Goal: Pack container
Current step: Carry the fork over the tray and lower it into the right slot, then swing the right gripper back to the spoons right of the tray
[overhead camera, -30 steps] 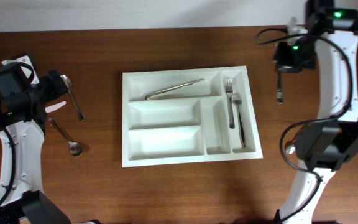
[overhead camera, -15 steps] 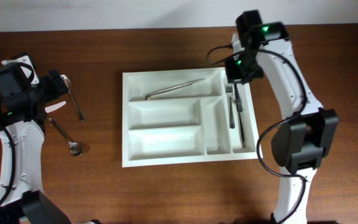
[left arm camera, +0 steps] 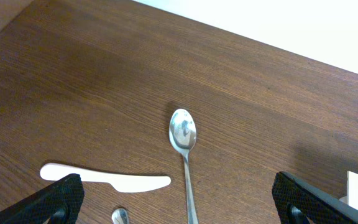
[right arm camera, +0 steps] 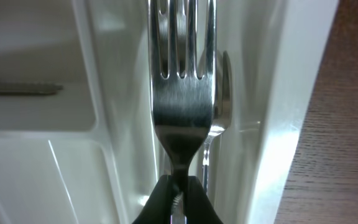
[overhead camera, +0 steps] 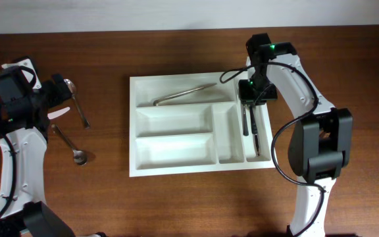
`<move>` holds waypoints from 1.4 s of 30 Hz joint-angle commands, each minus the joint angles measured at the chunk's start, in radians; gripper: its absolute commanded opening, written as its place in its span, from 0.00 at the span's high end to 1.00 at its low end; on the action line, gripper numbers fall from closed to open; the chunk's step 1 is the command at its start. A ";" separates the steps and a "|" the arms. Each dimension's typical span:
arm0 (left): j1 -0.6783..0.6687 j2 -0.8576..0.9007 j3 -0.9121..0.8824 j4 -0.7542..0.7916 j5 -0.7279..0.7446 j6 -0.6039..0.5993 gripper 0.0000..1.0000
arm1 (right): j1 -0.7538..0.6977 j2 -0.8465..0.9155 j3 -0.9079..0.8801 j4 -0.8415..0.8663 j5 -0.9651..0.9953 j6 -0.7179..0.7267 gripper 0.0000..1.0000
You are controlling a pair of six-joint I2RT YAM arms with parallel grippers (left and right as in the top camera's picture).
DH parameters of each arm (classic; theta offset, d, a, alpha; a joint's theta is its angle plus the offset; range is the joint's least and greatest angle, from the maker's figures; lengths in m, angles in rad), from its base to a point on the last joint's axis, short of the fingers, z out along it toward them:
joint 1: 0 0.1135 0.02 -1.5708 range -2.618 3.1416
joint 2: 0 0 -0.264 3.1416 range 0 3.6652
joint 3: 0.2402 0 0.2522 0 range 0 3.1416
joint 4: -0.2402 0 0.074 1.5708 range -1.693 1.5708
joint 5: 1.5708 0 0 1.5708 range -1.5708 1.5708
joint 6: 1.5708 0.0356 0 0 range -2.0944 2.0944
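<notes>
container point(overhead camera: 176, 122) was set flat at mid-table point(overhead camera: 176, 204) | right claw point(right arm camera: 178, 194) was pinched on fork point(right arm camera: 179, 106) handle, held over the narrow edge compartment, second utensil point(right arm camera: 221, 93) lying beneath | left claw point(left arm camera: 178, 199) was spread wide, nothing gripped, above spoon point(left arm camera: 183, 132) and white knife point(left arm camera: 104, 179)

Dark brown wooden table point(overhead camera: 176, 204), grain running lengthwise. At left: long metal spoon point(left arm camera: 184, 140), bowl toward the far edge; white plastic knife point(left arm camera: 104, 181) lying crosswise, tip just beside that handle; smaller metal spoon point(overhead camera: 66, 142) nearer, aslant. Pale strip point(overhead camera: 110, 13) beyond the far edge.
</notes>
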 commanded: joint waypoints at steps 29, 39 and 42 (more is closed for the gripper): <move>0.006 0.005 0.019 0.002 -0.007 0.001 0.01 | -0.071 -0.199 0.511 0.030 0.269 -0.523 0.31; 0.006 0.005 0.019 0.002 -0.007 0.001 0.01 | -0.484 -0.382 0.504 -0.201 0.085 -0.147 0.41; 0.006 0.005 0.019 0.002 -0.007 0.001 0.01 | -0.597 -0.364 0.472 -0.343 0.080 0.012 0.46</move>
